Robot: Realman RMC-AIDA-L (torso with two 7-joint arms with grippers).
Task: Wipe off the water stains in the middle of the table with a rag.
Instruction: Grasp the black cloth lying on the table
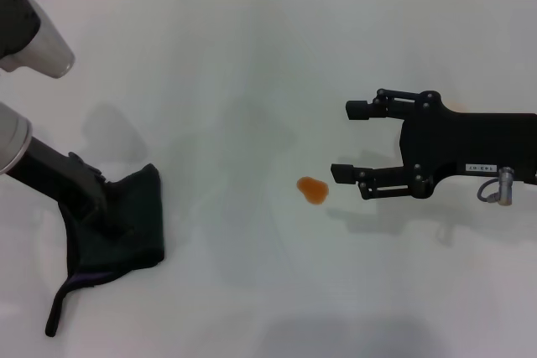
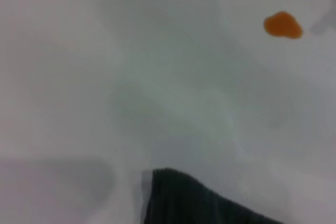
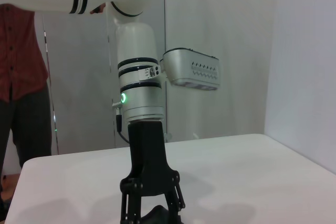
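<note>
Nearest to the robot, on its left side, the rag (image 1: 126, 228) lies on the table (image 1: 252, 64), with its thin dark tail stretched toward the near edge. On top of it stands the left gripper (image 1: 107, 222), with its fingers pressed down into the cloth; the right wrist view shows the fingers spread apart on the rag (image 3: 160, 216). A bit farther, near the middle of the table, sits the small orange water stains (image 1: 313, 189) blob, well apart from the rag. Just beside this blob, on the robot's right, the right gripper (image 1: 342, 142) hovers with its jaws spread wide and holding nothing.
</note>
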